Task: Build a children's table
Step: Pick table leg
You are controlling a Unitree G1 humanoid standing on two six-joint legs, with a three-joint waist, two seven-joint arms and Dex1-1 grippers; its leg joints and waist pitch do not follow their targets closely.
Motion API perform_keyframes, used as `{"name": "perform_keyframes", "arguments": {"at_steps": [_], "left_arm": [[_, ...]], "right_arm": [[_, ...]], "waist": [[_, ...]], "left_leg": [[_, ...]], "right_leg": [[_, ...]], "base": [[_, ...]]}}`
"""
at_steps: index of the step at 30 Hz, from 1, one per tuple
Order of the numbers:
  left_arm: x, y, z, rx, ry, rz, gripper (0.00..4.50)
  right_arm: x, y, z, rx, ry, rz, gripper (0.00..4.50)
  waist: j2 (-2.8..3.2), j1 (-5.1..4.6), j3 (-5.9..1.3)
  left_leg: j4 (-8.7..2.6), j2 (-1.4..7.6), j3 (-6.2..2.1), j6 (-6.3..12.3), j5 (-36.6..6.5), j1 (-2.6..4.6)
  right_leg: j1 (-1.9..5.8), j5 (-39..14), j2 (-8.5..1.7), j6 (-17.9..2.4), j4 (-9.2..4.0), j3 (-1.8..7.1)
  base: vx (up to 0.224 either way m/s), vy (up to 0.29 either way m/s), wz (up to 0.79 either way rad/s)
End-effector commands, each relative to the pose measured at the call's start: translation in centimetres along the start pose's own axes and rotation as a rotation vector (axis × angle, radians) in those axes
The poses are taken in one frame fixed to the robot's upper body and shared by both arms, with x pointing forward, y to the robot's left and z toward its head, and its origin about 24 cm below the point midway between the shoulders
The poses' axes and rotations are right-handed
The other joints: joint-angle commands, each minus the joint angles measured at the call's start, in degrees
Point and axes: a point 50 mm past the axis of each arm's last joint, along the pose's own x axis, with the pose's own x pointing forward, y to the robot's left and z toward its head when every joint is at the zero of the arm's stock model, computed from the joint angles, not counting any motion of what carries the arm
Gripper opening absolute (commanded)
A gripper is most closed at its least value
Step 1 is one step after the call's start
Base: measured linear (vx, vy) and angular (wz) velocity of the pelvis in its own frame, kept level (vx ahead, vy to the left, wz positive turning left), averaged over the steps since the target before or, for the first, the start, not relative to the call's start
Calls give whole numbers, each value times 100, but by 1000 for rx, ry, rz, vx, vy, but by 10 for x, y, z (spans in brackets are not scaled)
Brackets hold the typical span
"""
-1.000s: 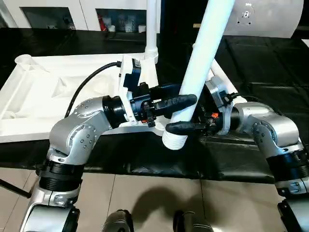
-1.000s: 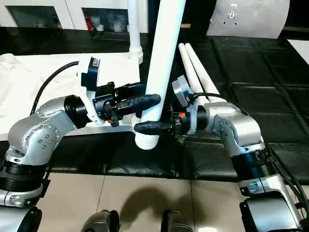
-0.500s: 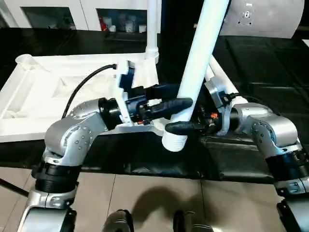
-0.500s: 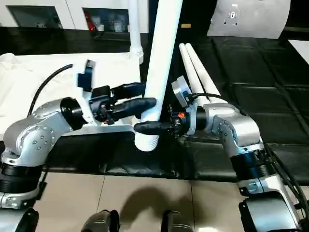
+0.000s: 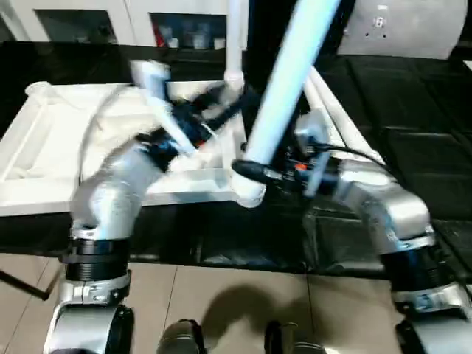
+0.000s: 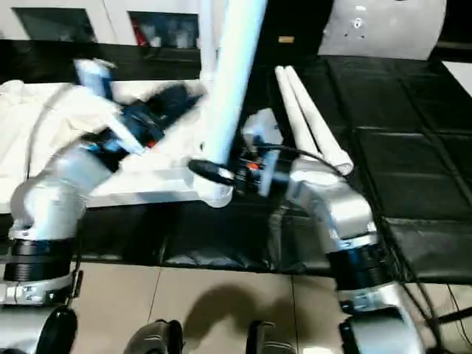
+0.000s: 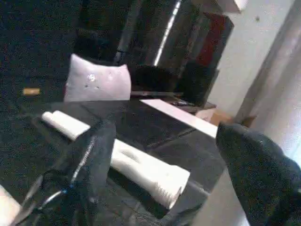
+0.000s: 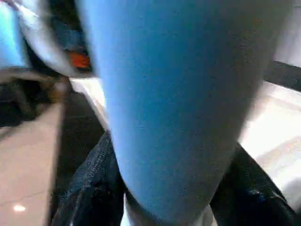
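I am holding leg (image 5: 284, 88) in right gripper (image 5: 254, 175), clamped near thick end, long axis rising steeply away. Left gripper (image 5: 214, 103) spread, empty, beside leg. Tabletop (image 5: 44, 147) lying left of claw.

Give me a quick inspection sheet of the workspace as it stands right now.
Surface: black sheet-covered bench.
Job's things: white tabletop lies underside up; one leg stands in its far corner socket; two spare legs lie side by side on the sheet; a fourth leg is held tilted.
Clutter: nothing seen.
Grippers: right gripper shut on the held leg near its lower end; left gripper open, off the leg.
Cables: black cable over the right wrist.
Surroundings: cabinets behind; tiled floor below.
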Motion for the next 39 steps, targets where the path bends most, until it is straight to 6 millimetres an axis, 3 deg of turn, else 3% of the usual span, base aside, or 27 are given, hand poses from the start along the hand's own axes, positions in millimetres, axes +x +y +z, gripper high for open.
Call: {"name": "perform_keyframes", "arguments": {"at_steps": [1,5,8,12,13,15,17,20,21,23,27,31,35,36,37,39], "left_arm": [[10,-22,1,43,22,-138,382],[13,-29,3,92,37,-167,382],[11,-23,4,102,40,-130,382],[-1,8,3,165,85,29,382],[-12,22,1,209,133,67,382],[-25,34,-3,260,213,76,382],[-35,40,-10,299,298,56,382],[-49,48,-23,358,453,5,382],[-61,50,-37,375,585,-81,382],[-65,51,-42,375,631,-110,382],[-77,51,-53,370,730,-251,347],[-80,69,-60,390,793,-185,302],[-81,73,-63,352,767,-215,291],[-81,76,-64,365,771,-218,265],[-80,78,-65,375,781,-216,265],[-79,80,-65,373,785,-216,258]], "right_arm": [[4,-4,1,-46,22,-76,192],[4,-10,1,-43,26,-135,191],[3,-12,1,-47,31,-175,191],[-4,-20,1,-58,-16,-339,191],[-9,-20,1,-37,-52,-404,191],[-13,-18,-1,-17,-69,-446,191],[-15,-18,-2,-8,-91,-479,191],[-19,-17,-5,4,-109,-539,191],[-22,-14,-13,67,-74,-545,191],[-22,-13,-16,89,-61,-545,191],[-30,-8,-29,103,-12,-533,191],[-36,-5,-32,116,-6,-529,191],[-38,0,-31,128,2,-510,191],[-39,1,-31,132,1,-506,191],[-39,1,-31,129,3,-503,191],[-39,1,-32,128,4,-502,191]], "waist": [[29,-19,-618],[52,-40,-598],[48,-59,-596],[80,-74,-592],[66,-81,-594],[96,-94,-599],[111,-127,-607],[99,-138,-592],[122,-148,-589],[133,-146,-578],[150,-121,-582],[159,-116,-576],[129,-106,-581],[130,-103,-580],[156,-99,-604],[148,-101,-613]], "left_leg": [[-355,95,-26,112,-1337,133],[-359,93,-30,93,-1487,147],[-359,82,-31,89,-1507,147],[-368,74,-34,46,-1531,165],[-375,67,-37,52,-1533,156],[-395,62,-49,30,-1531,164],[-401,74,-53,-10,-1459,162],[-417,75,-50,-11,-1497,165],[-423,84,-48,-36,-1550,175],[-442,89,-49,-46,-1610,188],[-445,100,-44,-118,-1729,212],[-439,74,-44,-159,-1869,216],[-438,77,-49,-110,-1806,199],[-440,76,-53,-94,-1784,191],[-433,81,-53,-107,-1765,200],[-427,80,-52,-104,-1727,189]], "right_leg": [[372,-2170,-330,-830,-476,217],[370,-2228,-317,-843,-488,213],[373,-2217,-311,-835,-493,210],[345,-2196,-309,-804,-497,216],[358,-2151,-301,-786,-498,215],[355,-2049,-293,-731,-475,216],[373,-1808,-309,-828,-448,229],[360,-1815,-317,-882,-451,238],[361,-1835,-325,-910,-431,245],[355,-1902,-331,-895,-436,258],[345,-1860,-357,-1007,-462,271],[364,-2071,-360,-936,-472,263],[372,-2178,-383,-918,-495,264],[374,-2174,-380,-918,-498,262],[381,-2137,-383,-935,-479,262],[387,-2044,-383,-956,-483,263]], "base": [[0,0,0],[0,0,0],[0,0,0],[0,0,0],[0,0,0],[0,0,0],[0,0,0],[0,0,0],[0,0,0],[0,0,0],[0,0,0],[0,0,0],[0,0,0],[0,0,0],[0,0,0],[0,0,0]]}}
